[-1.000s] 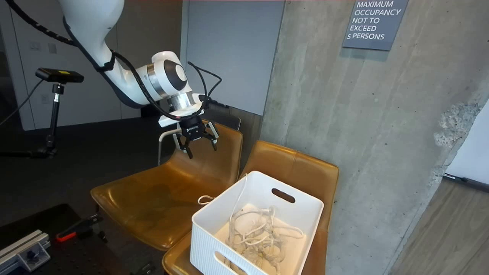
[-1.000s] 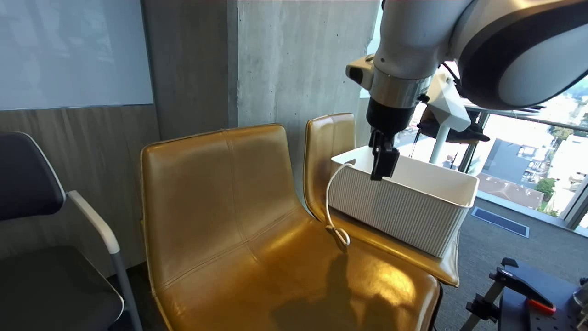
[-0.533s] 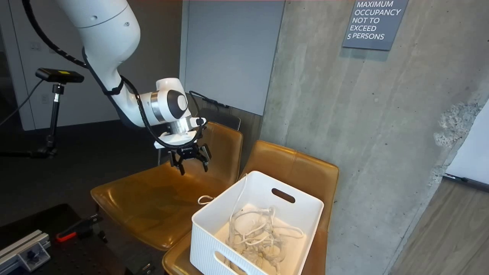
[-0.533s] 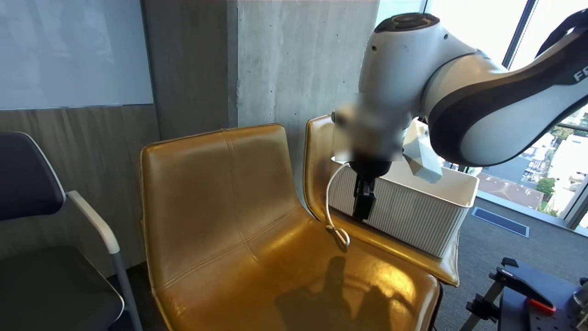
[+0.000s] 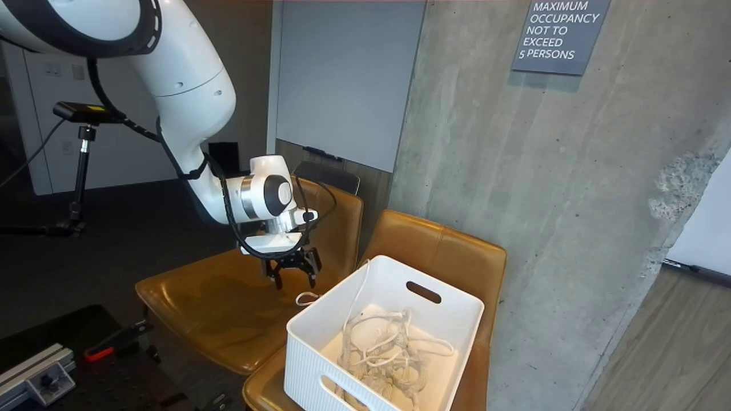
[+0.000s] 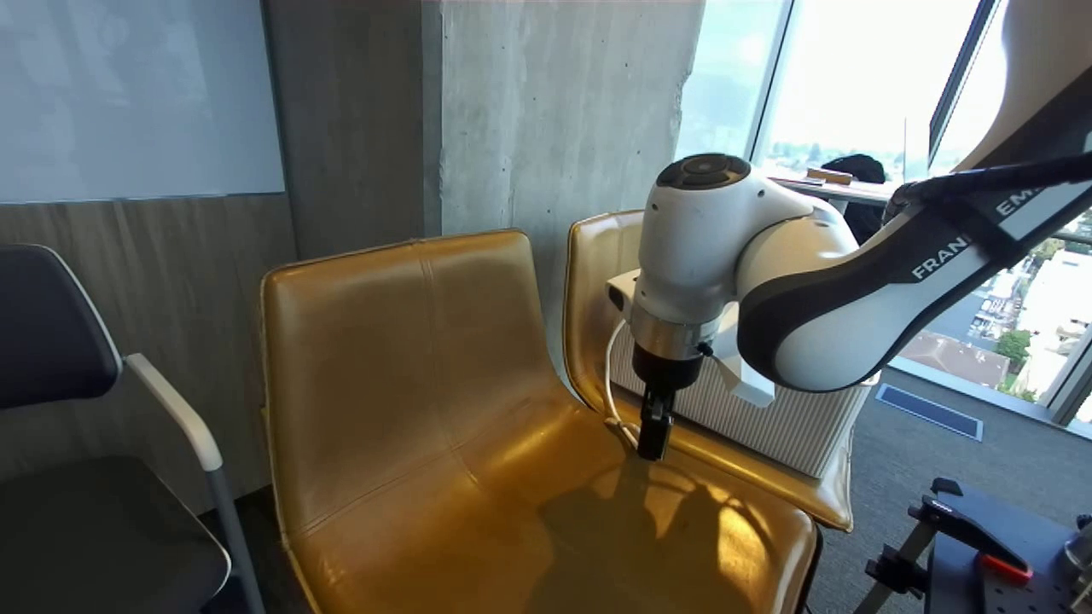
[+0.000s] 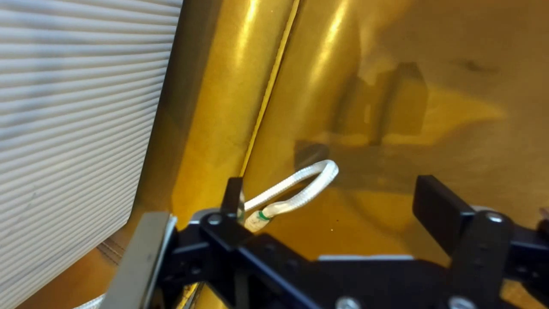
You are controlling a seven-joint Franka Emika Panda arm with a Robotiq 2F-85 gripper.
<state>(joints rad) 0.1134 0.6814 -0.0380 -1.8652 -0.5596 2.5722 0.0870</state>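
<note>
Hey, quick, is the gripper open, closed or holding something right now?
Gripper: open, holding nothing; the white cord loop is close by but not gripped.

Daylight comes from the tall windows (image 6: 870, 68) beyond the tan chair (image 6: 478, 418) under the gripper (image 6: 653, 450), the panes blown out to white. A dark shadow (image 6: 627, 554) falls across the chair's seat, broken by a gold patch (image 6: 740, 533) near a corner. The armchair (image 6: 55, 333) beside the chair is dim. In an exterior view, the floor (image 5: 143, 240) past the chair is nearly black, the white box (image 5: 308, 371) beside the chair bright. In the wrist view, glare streaks the chair's edge and the gripper's near parts look slightly soft.
</note>
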